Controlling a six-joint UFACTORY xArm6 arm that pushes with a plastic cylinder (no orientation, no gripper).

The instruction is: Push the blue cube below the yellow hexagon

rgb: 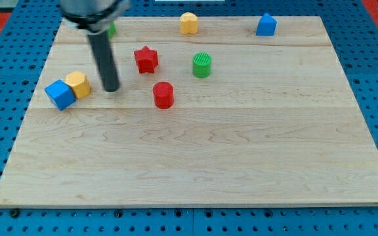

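Blue cube (60,94) touching the yellow hexagon (78,84)

The cube sits at the hexagon's lower left on the worktop (195,164). My tip (111,88), a plain rod tool holding nothing, stands just right of the hexagon.

The board (195,164) filled most of the frame. At mid-left the cube (60,94) lay touching the hexagon (78,84), which sat just up and right of it. My tip (112,88) stood just right of the hexagon, apart from it. Further right sat the star (146,59), with one cylinder (163,94) below it and another (202,65) to its right. Along the top edge lay a heart and, upper right, a house-like block (266,25). Another block (111,29), perhaps, hid behind the rod (104,56) at upper left.
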